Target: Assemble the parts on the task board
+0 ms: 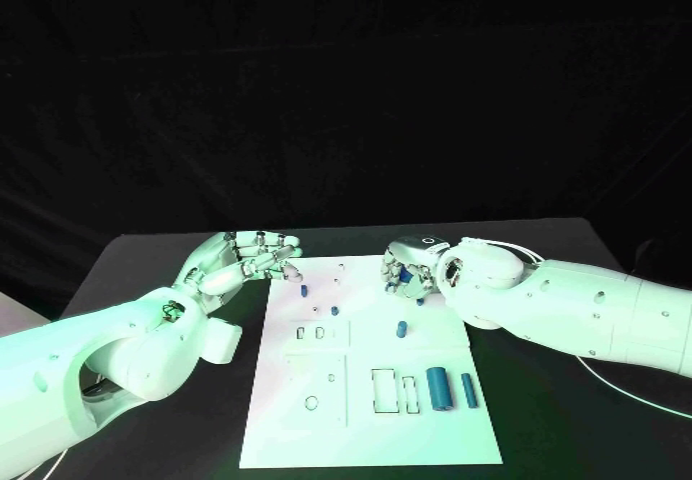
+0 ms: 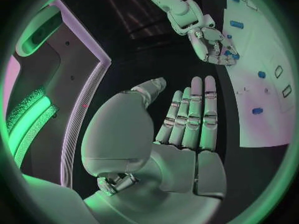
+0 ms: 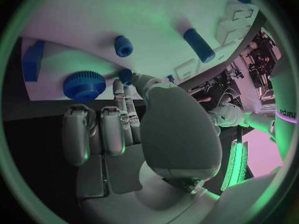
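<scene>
The white board point(image 1: 368, 400) lies in the middle of the black tabletop point(image 1: 577, 420), and most of its blue pieces are still loose or standing apart, so I judge the assembly to be at an early stage. Two blue cylinders point(image 1: 437, 388) lie side by side toward four o'clock on the board, next to open rectangular slots, and a short blue peg point(image 1: 400, 327) stands near the board's centre; smaller blue pegs point(image 1: 304, 290) sit toward eleven o'clock. The right hand point(image 1: 411, 272) hovers over the board's one o'clock corner, fingers bent downward around something blue; its wrist view shows a blue toothed wheel point(image 3: 84, 85) on the board just beyond the fingertips point(image 3: 124, 77), with one fingertip reaching a small blue piece beside it. Whether it actually has a grip on anything I cannot tell (the fingers hide the contact). It is probably poised there because the wheel is the next part to pick or seat. The left hand point(image 1: 248, 258) waits off the board at ten o'clock, palm down and inward, fingers curled and part open, holding nothing, likely kept clear so it does not block the working hand.
</scene>
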Available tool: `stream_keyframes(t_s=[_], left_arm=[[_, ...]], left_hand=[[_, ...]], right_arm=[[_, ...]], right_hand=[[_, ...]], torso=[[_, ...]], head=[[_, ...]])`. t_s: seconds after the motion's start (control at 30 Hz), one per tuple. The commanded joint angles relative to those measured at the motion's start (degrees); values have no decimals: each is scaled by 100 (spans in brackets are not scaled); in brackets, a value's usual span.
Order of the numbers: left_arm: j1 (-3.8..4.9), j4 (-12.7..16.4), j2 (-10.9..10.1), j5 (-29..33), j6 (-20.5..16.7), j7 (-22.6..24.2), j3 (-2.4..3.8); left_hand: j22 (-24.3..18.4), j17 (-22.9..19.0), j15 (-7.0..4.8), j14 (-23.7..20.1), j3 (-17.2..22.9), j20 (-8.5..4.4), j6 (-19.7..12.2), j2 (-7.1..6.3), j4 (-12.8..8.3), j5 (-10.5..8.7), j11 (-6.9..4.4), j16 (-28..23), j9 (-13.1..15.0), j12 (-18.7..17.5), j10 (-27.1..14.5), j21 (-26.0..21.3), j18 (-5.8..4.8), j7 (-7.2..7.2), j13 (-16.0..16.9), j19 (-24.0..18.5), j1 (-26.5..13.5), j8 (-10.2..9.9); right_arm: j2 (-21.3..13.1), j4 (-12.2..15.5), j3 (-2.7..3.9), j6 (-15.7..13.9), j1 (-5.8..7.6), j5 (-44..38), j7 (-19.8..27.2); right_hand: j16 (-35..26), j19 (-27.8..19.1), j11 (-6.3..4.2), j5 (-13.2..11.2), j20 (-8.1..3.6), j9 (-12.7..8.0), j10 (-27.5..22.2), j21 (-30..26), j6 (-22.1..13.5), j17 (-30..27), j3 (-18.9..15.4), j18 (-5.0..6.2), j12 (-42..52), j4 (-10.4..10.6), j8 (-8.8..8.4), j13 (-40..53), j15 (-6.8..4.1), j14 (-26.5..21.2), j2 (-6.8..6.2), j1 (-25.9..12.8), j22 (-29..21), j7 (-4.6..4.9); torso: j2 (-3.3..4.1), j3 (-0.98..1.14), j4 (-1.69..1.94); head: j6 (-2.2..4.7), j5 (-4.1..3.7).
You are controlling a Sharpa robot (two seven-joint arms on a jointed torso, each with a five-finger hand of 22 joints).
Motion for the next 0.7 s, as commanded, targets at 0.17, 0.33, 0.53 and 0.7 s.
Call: stream_keyframes(t_s=[0.17,0.33,0.53,0.7], left_arm=[[8,-5,17,48,183,-36,6],[8,-14,25,49,205,-43,6],[8,-22,38,50,234,-48,6],[8,-32,41,55,243,-49,6]], left_hand=[[13,11,-25,3,-10,2,7,14,4,-20,0,46,7,-17,51,38,67,32,5,24,38,20],[21,25,-25,-5,-9,0,8,26,12,-26,1,60,8,-21,52,50,65,34,4,21,39,20],[24,32,-23,-10,-10,0,8,32,20,-28,2,67,8,-23,53,56,64,35,4,17,34,19],[24,32,-23,-10,-10,0,8,32,20,-28,2,67,8,-23,53,56,64,35,4,17,34,19]], right_arm=[[15,-15,-14,69,-29,-191,-167],[35,-3,-14,-107,-34,-245,-239],[79,23,-14,-477,-36,-330,-371],[109,56,-13,-771,-36,-383,-450]], right_hand=[[45,62,-4,26,-28,39,86,55,64,0,94,-40,31,-64,34,21,-36,377,31,62,354,-1],[52,65,-14,29,-35,65,126,70,88,-4,144,-43,33,-112,56,34,-46,374,50,89,377,-7],[71,94,-51,12,-52,155,249,141,191,-19,360,-60,40,-267,137,81,-85,366,109,137,475,-28],[102,134,-75,208,-64,235,337,215,263,1,474,-79,40,-422,202,122,-112,368,136,137,573,-37]], torso=[[4,-6,2],[10,-6,8],[8,-10,14],[11,-10,20]], head=[[-17,-1],[-11,1],[4,3],[13,27]])
